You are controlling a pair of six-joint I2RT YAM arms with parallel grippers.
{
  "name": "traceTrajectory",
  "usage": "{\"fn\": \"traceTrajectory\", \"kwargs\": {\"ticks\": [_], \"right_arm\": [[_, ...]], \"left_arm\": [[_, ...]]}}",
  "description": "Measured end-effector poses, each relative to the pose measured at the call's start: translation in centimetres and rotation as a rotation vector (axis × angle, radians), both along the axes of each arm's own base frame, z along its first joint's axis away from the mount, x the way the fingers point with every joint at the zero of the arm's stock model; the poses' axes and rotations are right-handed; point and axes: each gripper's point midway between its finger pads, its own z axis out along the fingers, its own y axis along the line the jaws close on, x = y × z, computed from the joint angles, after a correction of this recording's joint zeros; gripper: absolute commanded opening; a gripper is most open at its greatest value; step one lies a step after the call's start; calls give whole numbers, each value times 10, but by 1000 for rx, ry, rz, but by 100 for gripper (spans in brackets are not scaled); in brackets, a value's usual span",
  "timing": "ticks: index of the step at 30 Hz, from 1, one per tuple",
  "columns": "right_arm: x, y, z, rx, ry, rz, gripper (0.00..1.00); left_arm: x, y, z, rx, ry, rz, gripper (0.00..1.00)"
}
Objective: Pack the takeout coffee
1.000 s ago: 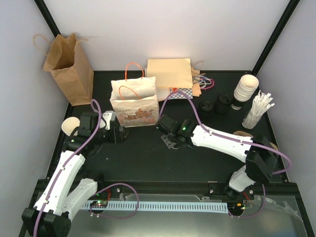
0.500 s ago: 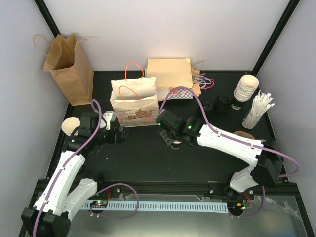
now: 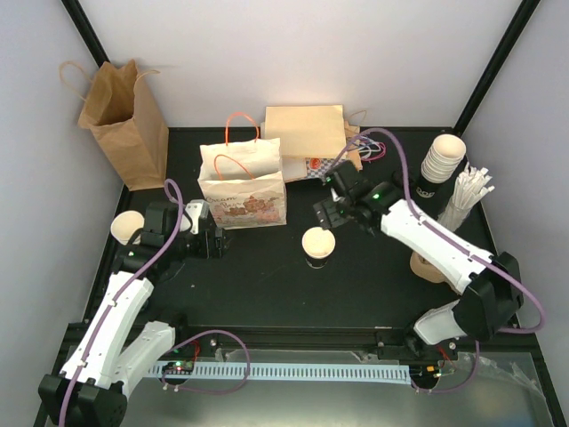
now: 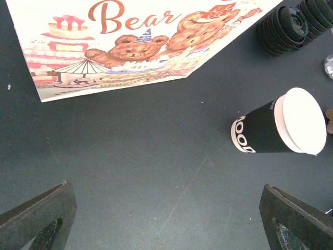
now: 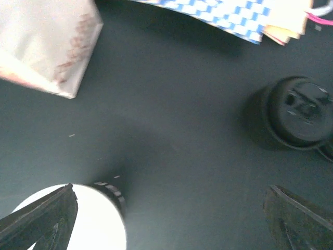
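Cup (image 3: 317, 243) is standing upright and alone on the table (image 3: 267, 285), in front of the bear bag (image 3: 242, 187) and a little to its right. A second before, the right gripper (image 3: 325, 213) was sitting over this spot and hiding the cup. Now it is hanging behind the cup and to its right, apart from it, with its jaws spread wide and holding nothing. The left gripper (image 3: 213, 242) is resting in the same place as before, near the bag's front left corner, also wide open and empty. The left wrist view is showing what the top view is not: the cup's side is black with white letters, under a cream top. The right wrist view is catching only that pale top at its lower edge, beside one finger. It is also showing a black lid (image 5: 299, 112) lying farther away on the table.
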Motion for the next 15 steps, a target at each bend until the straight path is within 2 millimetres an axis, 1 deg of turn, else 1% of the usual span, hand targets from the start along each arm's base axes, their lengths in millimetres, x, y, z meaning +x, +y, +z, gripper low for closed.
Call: {"fn": "traceTrajectory", "kwargs": {"ticks": [5,7,11,15], "right_arm": [[32,-50,-2,26,27,-147,100],[44,-63,-5,30,39,-197,100],[61,-73,-14,33,69,-255,100],[70,-77,-24,36,96,-292,100]], "left_arm": [[0,0,0,0,-2,0,99],[0,0,0,0,-2,0,99],[0,0,0,0,-2,0,99],[0,0,0,0,-2,0,99]]}}
